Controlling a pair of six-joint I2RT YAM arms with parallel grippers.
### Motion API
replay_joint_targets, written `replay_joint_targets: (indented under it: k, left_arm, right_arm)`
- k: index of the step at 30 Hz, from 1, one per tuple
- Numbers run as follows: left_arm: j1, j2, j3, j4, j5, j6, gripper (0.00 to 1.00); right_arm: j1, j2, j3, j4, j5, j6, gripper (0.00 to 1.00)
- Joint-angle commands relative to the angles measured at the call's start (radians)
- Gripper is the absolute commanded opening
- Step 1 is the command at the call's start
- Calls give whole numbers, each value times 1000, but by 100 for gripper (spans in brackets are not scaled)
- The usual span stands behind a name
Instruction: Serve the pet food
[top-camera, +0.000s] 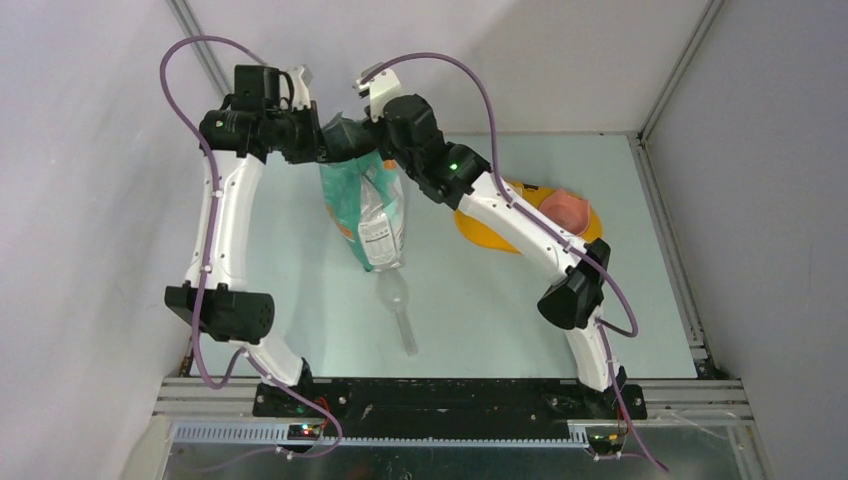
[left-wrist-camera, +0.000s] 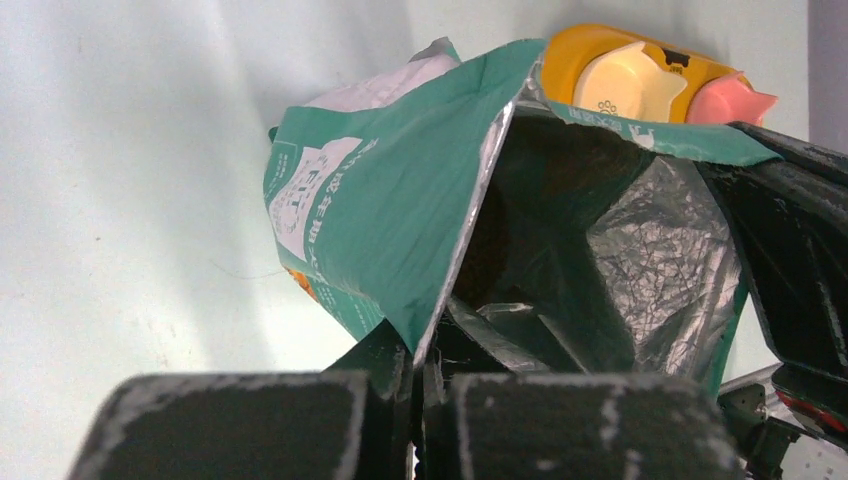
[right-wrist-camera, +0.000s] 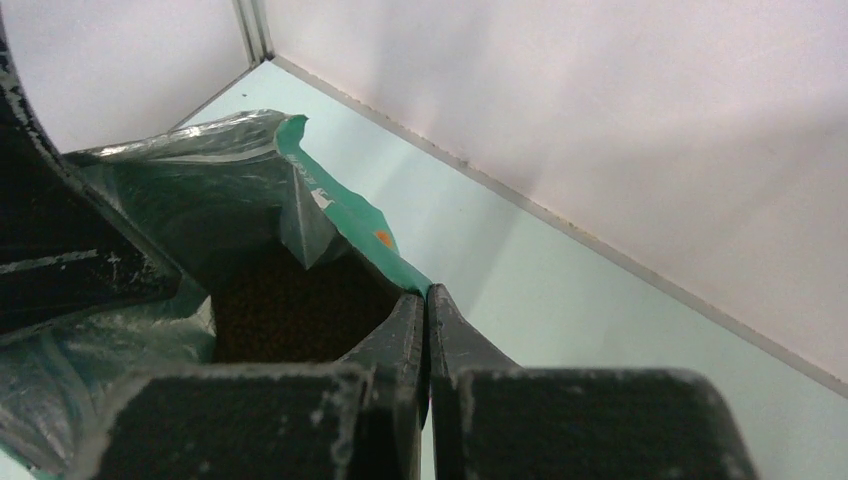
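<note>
The teal-and-white pet food bag stands at the back middle of the table, held up at its open top by both grippers. My left gripper is shut on the bag's left rim. My right gripper is shut on the bag's right rim. The mouth is pulled open and brown kibble shows as a dark heap inside. The yellow double-bowl feeder lies to the right, partly under my right arm; it also shows in the left wrist view.
A clear plastic scoop lies on the table just in front of the bag, handle toward the near edge. Grey walls close in the back and both sides. The table's metal edge rail runs along the right.
</note>
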Motion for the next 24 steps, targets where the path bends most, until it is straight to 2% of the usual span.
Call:
replay_joint_targets:
  k: [1, 3, 5, 8, 10, 14, 17, 19, 22, 24]
  left_arm:
    - [-6, -38, 78, 160, 67, -17, 0]
    - [-5, -45, 67, 167, 74, -22, 2]
    - [-5, -48, 65, 167, 99, -20, 15]
    - [-6, -58, 61, 172, 123, -9, 38]
    - [-5, -64, 59, 177, 135, -1, 47]
    - [2, -94, 63, 201, 120, 10, 54]
    - [26, -168, 36, 255, 91, 13, 59]
    - [38, -244, -26, 362, 49, 26, 63]
    - [40, -360, -197, 486, -76, 64, 71]
    - [41, -447, -318, 581, -164, 81, 78]
  right_arm:
    - [-22, -159, 3, 154, -16, 14, 0]
    - [-21, -172, -18, 138, -75, 27, 0]
    - [-23, -191, -41, 127, -118, 38, 10]
    - [-29, -208, -62, 100, -202, 50, 30]
    - [-42, -221, -76, 84, -244, 63, 39]
    - [-65, -267, -143, 64, -369, 43, 53]
    - [-75, -340, -241, 69, -451, -122, 67]
    - [-76, -390, -329, 85, -433, -261, 71]
    - [-80, -469, -445, 106, -401, -437, 77]
    - [-80, -521, -494, 72, -438, -603, 78]
